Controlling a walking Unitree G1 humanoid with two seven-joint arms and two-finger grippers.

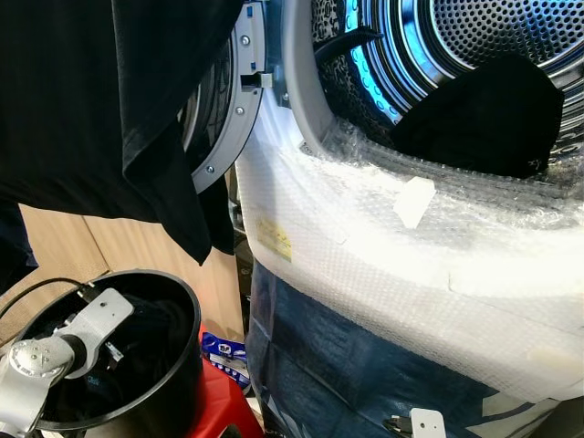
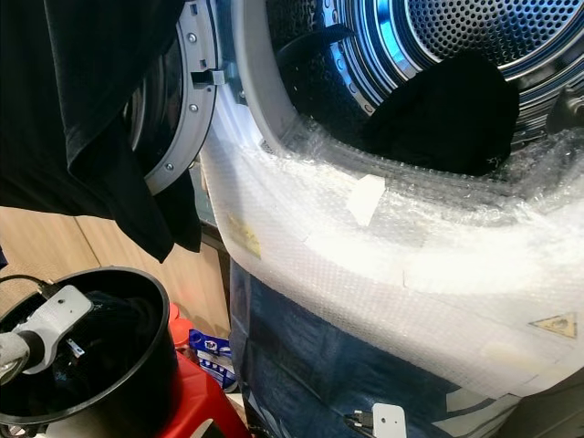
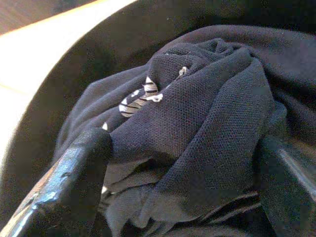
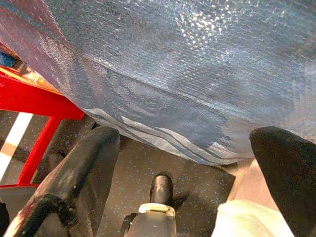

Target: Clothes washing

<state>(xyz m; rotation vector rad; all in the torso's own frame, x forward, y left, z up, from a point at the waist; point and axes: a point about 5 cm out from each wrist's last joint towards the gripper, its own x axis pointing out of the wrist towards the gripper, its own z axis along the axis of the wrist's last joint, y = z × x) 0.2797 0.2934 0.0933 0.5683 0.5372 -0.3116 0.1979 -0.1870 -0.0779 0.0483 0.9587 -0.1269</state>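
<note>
Reaching into bucket (image 1: 173,365) | left gripper (image 3: 182,163) spread around dark clothes (image 3: 197,118) | right gripper (image 4: 182,163) spread

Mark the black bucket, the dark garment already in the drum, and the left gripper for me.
black bucket (image 1: 187,315): left eye view, on its right rim.
dark garment in the drum (image 1: 484,114): left eye view, its middle.
left gripper (image 3: 182,163): left wrist view, midway between its open fingers.

1 washer (image 1: 383,246), 1 black bucket (image 1: 182,365), 1 red stool (image 1: 224,401), 3 dark garments.
</note>
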